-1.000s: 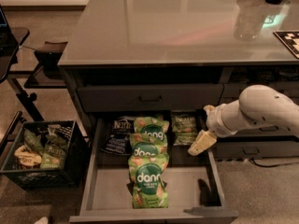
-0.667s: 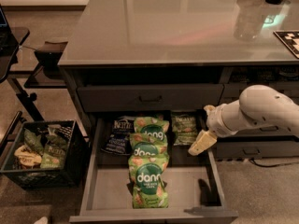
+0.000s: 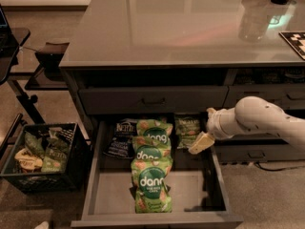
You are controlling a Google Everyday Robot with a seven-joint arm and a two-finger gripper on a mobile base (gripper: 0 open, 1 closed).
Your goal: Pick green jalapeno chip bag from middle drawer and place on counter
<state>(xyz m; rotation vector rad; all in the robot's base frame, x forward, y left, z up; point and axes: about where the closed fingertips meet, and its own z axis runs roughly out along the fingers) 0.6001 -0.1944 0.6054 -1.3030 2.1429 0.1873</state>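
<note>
The middle drawer [image 3: 112, 197] is pulled open under the counter [image 3: 181, 25]. The green jalapeno chip bag [image 3: 187, 129] lies at the drawer's back right, dull green with a pale label. My gripper [image 3: 200, 143] hangs on the white arm coming in from the right, just right of the bag and over the drawer's right side. It holds nothing that I can see. Three bright green "dang" bags [image 3: 151, 175] lie in a row down the drawer's middle, and a dark Kettle bag [image 3: 121, 137] lies at the back left.
A black crate [image 3: 40, 154] with snack bags stands on the floor left of the cabinet. A closed drawer with a bar handle [image 3: 152, 100] sits above the open one. A checkered board [image 3: 295, 41] and a clear container [image 3: 252, 20] stand on the counter's right.
</note>
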